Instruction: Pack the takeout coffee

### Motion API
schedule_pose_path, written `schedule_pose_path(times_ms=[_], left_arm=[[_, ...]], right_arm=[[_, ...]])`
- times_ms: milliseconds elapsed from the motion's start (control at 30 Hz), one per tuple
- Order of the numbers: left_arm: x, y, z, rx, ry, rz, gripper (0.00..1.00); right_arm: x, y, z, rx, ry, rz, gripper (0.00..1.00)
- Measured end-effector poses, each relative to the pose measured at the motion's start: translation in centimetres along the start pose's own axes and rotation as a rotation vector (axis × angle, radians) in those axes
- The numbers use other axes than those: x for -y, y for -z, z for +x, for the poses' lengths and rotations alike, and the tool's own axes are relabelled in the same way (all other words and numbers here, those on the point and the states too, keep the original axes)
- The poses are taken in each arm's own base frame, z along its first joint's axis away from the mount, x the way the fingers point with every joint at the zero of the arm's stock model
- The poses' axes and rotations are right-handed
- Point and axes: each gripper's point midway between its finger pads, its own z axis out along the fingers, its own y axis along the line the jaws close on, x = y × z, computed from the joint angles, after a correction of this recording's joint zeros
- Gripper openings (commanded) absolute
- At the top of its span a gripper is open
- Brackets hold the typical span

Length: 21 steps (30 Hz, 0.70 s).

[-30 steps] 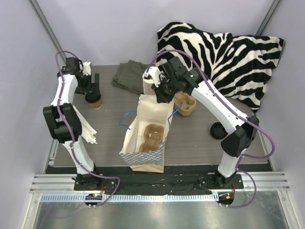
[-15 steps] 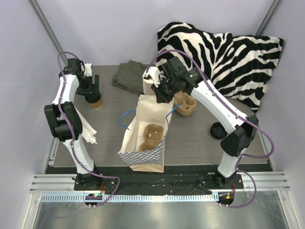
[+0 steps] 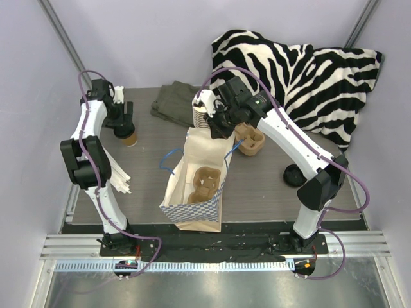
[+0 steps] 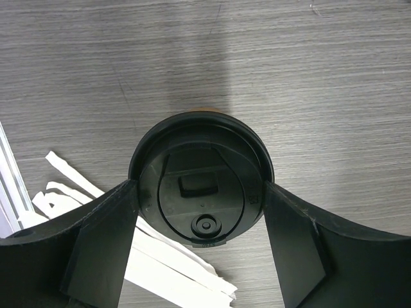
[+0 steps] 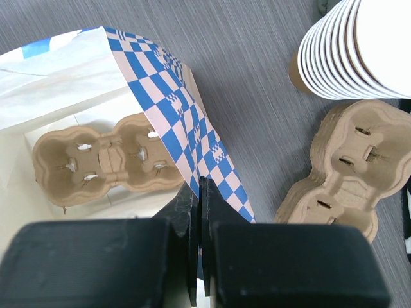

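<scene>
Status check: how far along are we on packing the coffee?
Done: the cup carrier sits inside the paper bag, and the coffee cup has its lid on. In hand: the right gripper is shut on the bag's checked edge, holding it open; the left gripper straddles the cup's lid, grip not confirmed. Left: lift the cup, seat it in the carrier, release.

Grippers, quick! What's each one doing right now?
Left gripper: around the coffee cup; grip cannot be told.
Right gripper: closed on the edge of the paper bag.
</scene>
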Motion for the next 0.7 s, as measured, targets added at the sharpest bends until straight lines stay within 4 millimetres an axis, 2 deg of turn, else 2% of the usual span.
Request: schedule_pose_path(times_ms=[67,300,533,700], left_arm=[[0.0,0.0,0.0,0.001,-0.001,-0.001,0.79],[0.1,0.0,-0.1,0.003,-0.021,0.003,0.48],[1.3,0.9,0.2,-0.014,-0.082,0.014,0.38],[2.4,4.1,-0.2,-0.002,-0.14,0.044,0.36]], right_arm=[[0.0,0.0,0.0,0.0,0.0,0.0,0.01],[0.1,-0.1,0.0,0.0,0.002,0.0,0.01],[0.1,-0.1,-0.1,0.0,0.003,0.0,0.01],[0.1,-0.1,-0.1,0.0,0.004,-0.001,0.01]])
